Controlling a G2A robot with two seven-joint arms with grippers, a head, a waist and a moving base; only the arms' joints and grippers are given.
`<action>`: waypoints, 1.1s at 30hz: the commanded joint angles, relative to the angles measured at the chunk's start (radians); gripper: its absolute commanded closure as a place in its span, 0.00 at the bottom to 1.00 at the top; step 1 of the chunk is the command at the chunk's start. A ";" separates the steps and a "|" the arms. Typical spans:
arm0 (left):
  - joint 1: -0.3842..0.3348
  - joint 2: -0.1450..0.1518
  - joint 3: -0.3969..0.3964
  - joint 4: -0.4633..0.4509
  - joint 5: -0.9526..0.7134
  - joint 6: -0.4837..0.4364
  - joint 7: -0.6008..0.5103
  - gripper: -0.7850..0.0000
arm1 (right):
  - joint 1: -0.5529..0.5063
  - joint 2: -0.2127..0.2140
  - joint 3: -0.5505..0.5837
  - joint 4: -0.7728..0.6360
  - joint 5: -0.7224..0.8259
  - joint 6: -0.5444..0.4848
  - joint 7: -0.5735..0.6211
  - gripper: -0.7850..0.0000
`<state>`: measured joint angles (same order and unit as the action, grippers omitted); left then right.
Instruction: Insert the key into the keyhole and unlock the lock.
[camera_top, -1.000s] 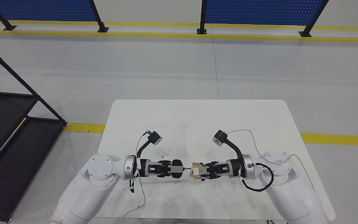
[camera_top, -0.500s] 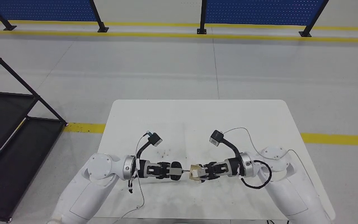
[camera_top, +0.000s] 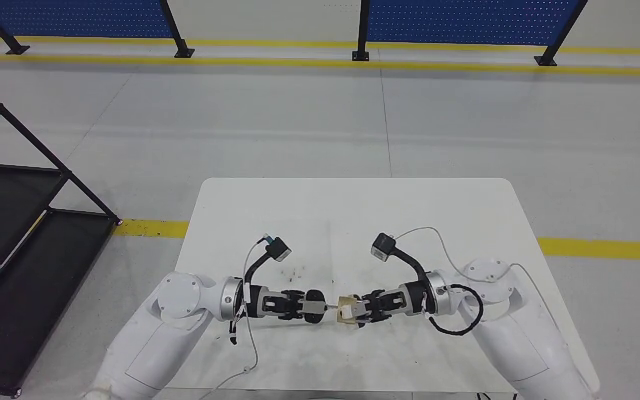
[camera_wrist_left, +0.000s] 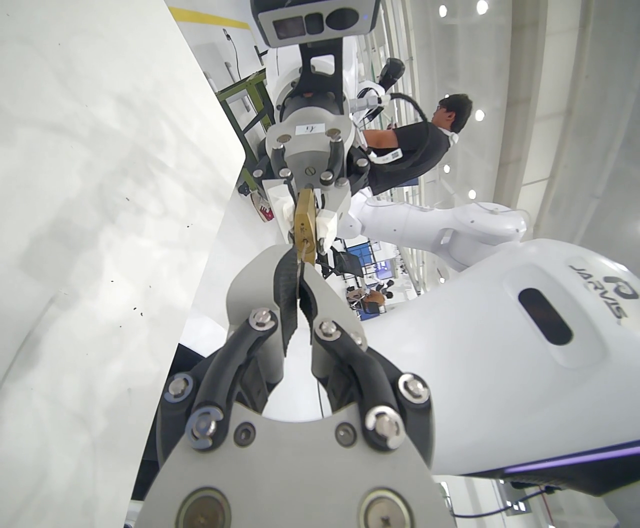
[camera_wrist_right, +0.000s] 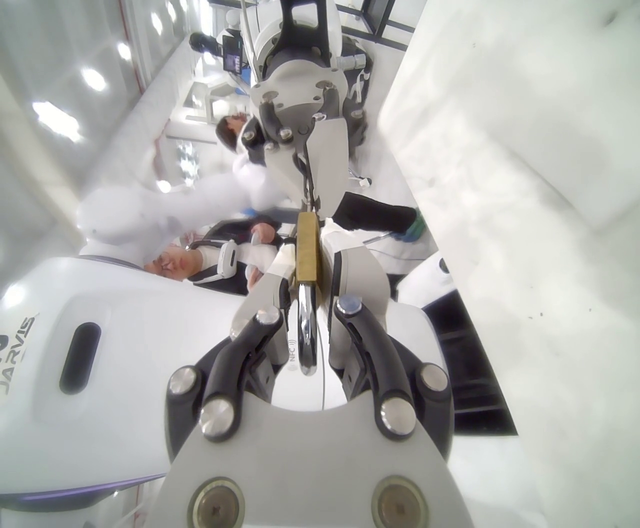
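Left gripper: in the lower centre of the top view, just left of the frame's middle. It is held level above the table and points toward the right side of the frame.
Left fingers: the black pads are pressed together on the key, with nothing but its thin blade between them.
Key: seen edge-on in the left wrist view, a thin metal strip running from the pads straight to the lock's end face.
Right gripper: in the lower centre of the top view, just right of the middle. It is level and points at the left gripper, the two nearly tip to tip.
Right fingers: narrowed onto the lock, with the white pads clamping its two flat sides.
Lock: a brass body held off the table, in the gap between the two grippers.
Shackle: a silver loop lying back between the right gripper's fingers, its visible end entering the brass body.
Keyhole: on the end face turned toward the left gripper. The key's tip meets it; how deep it sits cannot be told.
Table: white with rounded corners, in the middle of the top view, with small dark specks near its centre.
Rack: black, at the left edge of the top view, on the floor beside the table.
Floor line: yellow, running across the frame on either side of the table.
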<state>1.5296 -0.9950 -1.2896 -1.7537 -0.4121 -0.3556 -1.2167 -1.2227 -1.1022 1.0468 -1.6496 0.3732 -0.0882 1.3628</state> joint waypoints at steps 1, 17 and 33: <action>-0.002 0.001 0.003 0.002 -0.001 -0.001 -0.003 1.00 | 0.002 0.001 -0.003 0.001 0.002 0.000 0.000 1.00; -0.017 0.006 0.020 0.006 -0.002 -0.007 0.001 1.00 | 0.023 0.005 -0.031 0.006 0.004 0.002 -0.009 1.00; -0.024 0.008 0.033 0.000 0.020 -0.016 0.049 1.00 | 0.022 0.005 -0.053 0.013 0.018 -0.023 -0.081 1.00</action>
<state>1.5067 -0.9867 -1.2577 -1.7526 -0.3925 -0.3707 -1.1683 -1.2011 -1.0975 0.9953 -1.6367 0.3905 -0.1118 1.2832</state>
